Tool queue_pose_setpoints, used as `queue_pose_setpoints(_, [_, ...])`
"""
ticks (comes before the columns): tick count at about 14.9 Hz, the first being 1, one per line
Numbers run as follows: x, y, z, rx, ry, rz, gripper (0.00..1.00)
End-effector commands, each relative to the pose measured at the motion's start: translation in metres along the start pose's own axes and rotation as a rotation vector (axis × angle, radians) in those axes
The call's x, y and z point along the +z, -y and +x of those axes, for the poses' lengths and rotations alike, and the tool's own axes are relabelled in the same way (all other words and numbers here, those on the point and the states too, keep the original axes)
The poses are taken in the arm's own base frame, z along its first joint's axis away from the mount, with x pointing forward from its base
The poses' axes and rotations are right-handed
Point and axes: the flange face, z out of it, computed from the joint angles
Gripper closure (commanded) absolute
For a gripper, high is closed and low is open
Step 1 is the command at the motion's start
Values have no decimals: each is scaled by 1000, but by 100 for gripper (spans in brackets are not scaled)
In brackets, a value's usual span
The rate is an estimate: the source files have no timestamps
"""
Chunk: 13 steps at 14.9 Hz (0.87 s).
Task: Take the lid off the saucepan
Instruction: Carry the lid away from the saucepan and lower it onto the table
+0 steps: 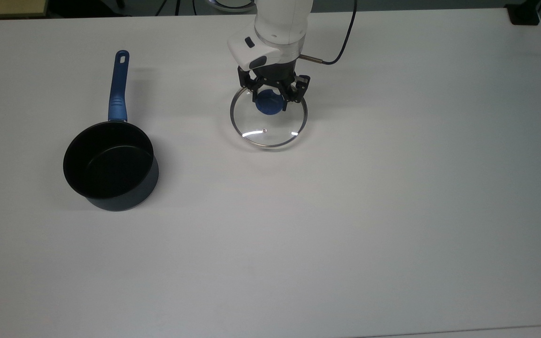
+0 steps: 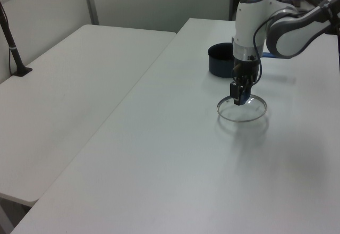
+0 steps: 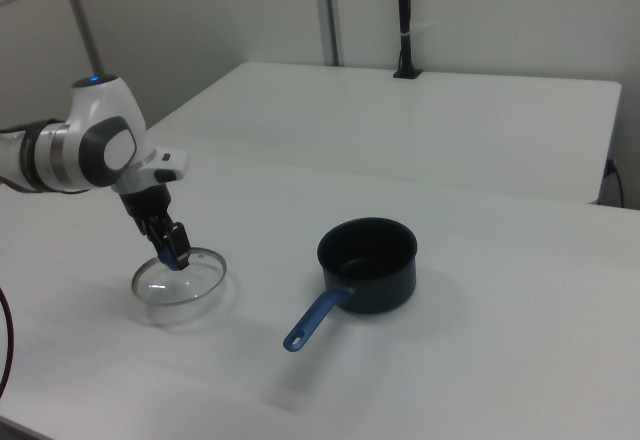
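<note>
The lid (image 1: pixel 268 117) is already off the saucepan (image 1: pixel 110 165) and sits well apart from it, toward the top view's right, low over the white worktop (image 1: pixel 392 188). The gripper (image 1: pixel 273 97) comes straight down from above, and its fingers (image 1: pixel 253 91) are held fairly wide apart by the blue knob (image 1: pixel 269 103), one on each side. The glass disc hangs level below them, so the lid lies directly beneath the fingers rather than off to any side.

In the left view the rim of the lid (image 2: pixel 241 109) looks to be touching the worktop or just above it; the thin shadow under it is too faint to settle which. In the right view the lid (image 3: pixel 180 280) lies at the right view's left, the saucepan (image 3: pixel 368 263) to its right with its handle pointing to the near side.

The coming move, as I judge it, turns on that small vertical gap: lower if any remains, then part the fingers and rise straight up.
</note>
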Motion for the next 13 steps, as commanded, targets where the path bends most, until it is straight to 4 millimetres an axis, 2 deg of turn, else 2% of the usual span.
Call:
queue_pose_setpoints(1, [-4,2,-14,-3,-50,19,55])
queue_pose_setpoints(10, [4,5,-16,1,-38,14,54])
queue_pose_setpoints(13, [18,11,-18,-11,-15,1,53])
